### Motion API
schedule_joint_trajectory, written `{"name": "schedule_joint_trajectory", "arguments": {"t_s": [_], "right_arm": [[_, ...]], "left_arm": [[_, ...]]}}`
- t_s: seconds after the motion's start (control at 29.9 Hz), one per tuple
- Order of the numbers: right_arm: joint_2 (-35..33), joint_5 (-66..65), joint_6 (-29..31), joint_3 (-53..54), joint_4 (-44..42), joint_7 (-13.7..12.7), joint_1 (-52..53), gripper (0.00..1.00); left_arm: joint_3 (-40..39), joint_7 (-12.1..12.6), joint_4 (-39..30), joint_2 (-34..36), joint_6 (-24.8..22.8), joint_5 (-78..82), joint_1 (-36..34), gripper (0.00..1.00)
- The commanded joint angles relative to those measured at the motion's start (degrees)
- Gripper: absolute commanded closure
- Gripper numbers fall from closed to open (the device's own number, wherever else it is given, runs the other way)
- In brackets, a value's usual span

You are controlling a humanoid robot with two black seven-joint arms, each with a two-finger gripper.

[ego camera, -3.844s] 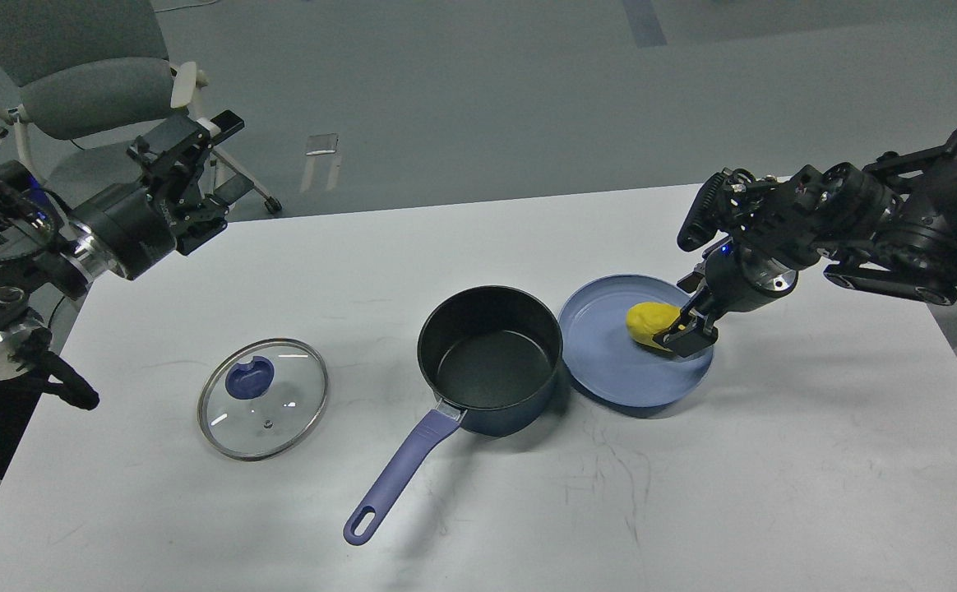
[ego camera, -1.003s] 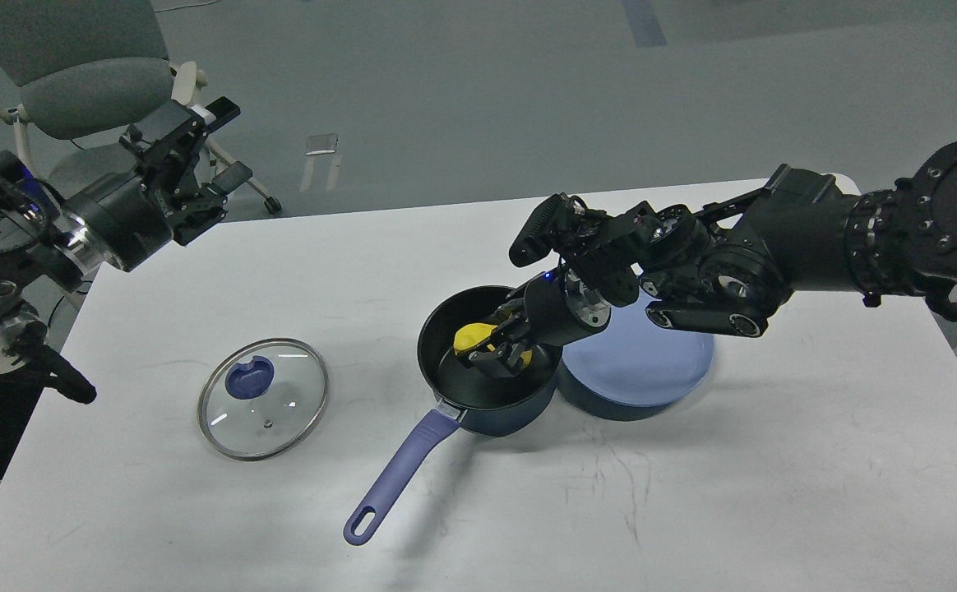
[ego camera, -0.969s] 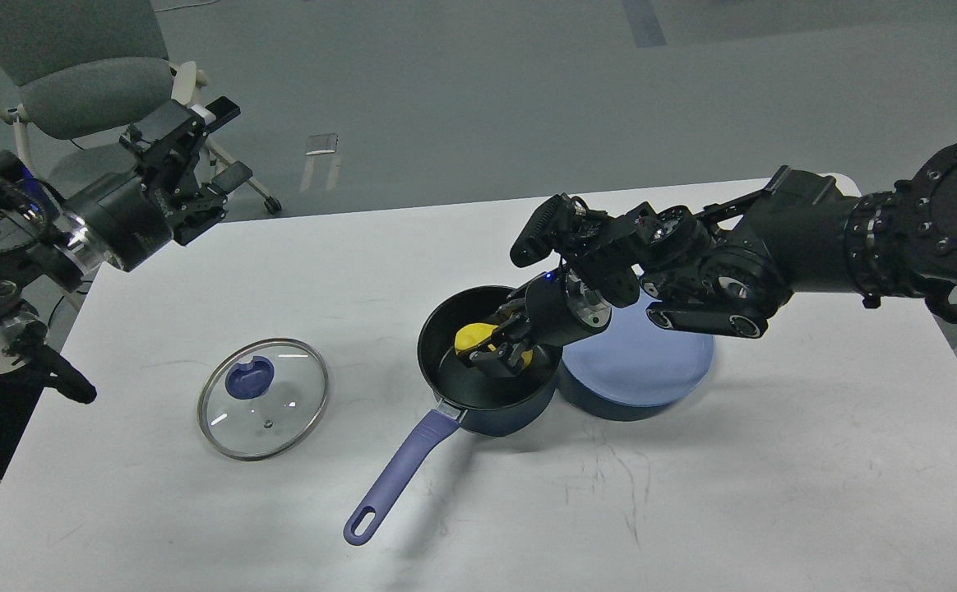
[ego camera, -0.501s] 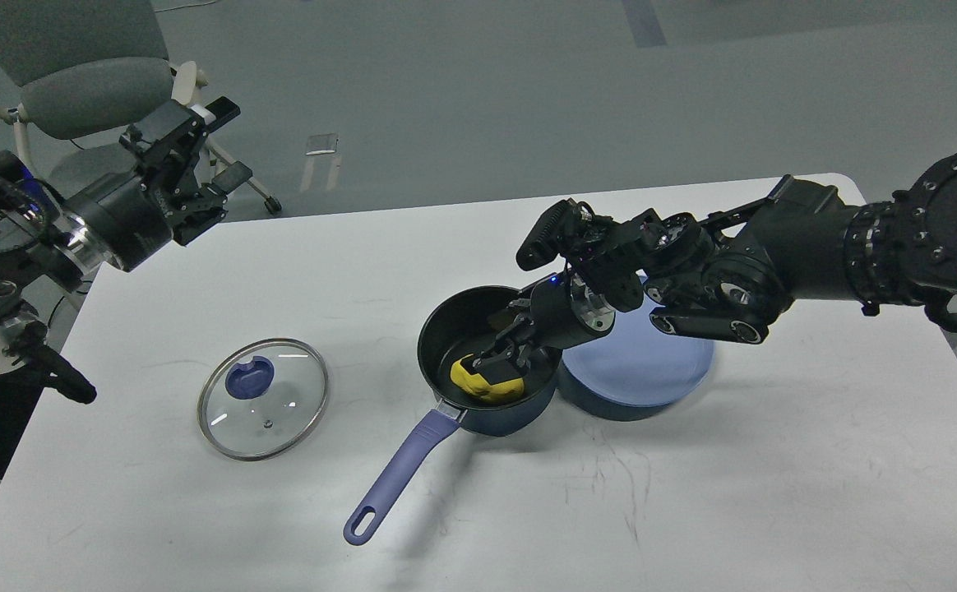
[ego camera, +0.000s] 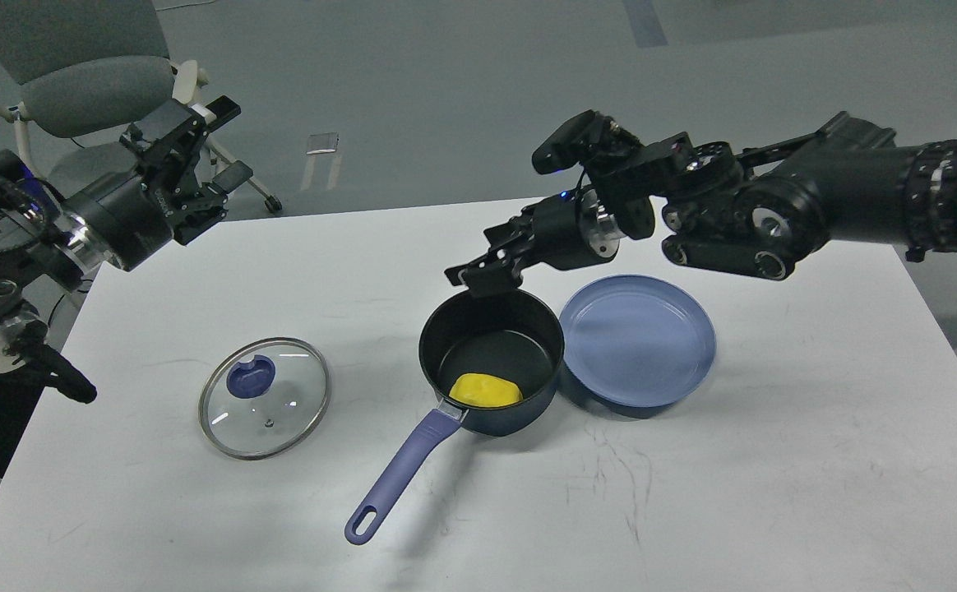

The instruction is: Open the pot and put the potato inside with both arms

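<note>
A white surface (ego camera: 774,460) before a grey floor is being shown. The potato (ego camera: 485,390) is lying inside the lidless pot (ego camera: 491,358). The right hand (ego camera: 478,273), fingers apart and empty, is best lifted clear of the rim; the left hand (ego camera: 191,156), apparently spread, is being held aside.

The near wall of the pot (ego camera: 511,415) hides the lower edge of the potato (ego camera: 485,390). The right tool (ego camera: 478,274) is dark and seen side-on, so its fingers can be told apart. The tabletop (ego camera: 774,477) runs off the bottom edge, and both arms are cut off at the side edges.
</note>
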Motion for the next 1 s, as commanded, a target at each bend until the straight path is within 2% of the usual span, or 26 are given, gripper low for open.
{"name": "schedule_joint_trajectory", "arguments": {"t_s": [0.0,0.3,0.43,0.64,0.84,0.97], "right_arm": [[-6.09,3.83,0.36,5.08,0.77,0.01,-3.83,0.04],[-15.23,19.30,1.15,22.04,0.77,0.01,-19.83,0.04],[-19.01,31.57,6.23,32.66,0.42,0.01,-29.04,0.04],[-20.33,46.97,12.21,41.29,-1.42,0.01,-37.49,0.04],[-20.25,58.92,15.90,44.46,-2.39,0.01,-41.89,0.04],[-20.33,62.02,20.30,46.66,-3.10,0.01,-43.92,0.04]], "left_arm": [[0.08,0.00,0.01,-0.24,-1.43,0.24,-0.24,0.03],[0.44,0.00,-2.89,-0.33,-1.35,0.94,-0.42,0.03],[0.52,0.00,-4.29,-0.51,-1.34,4.10,-0.42,0.03],[0.79,0.00,-5.26,-1.73,-1.08,6.31,-0.42,0.03],[0.79,0.00,-5.26,-3.49,-0.82,6.31,-0.42,0.02],[0.79,0.00,-4.30,-4.55,-0.64,5.34,-0.42,0.03]]}}
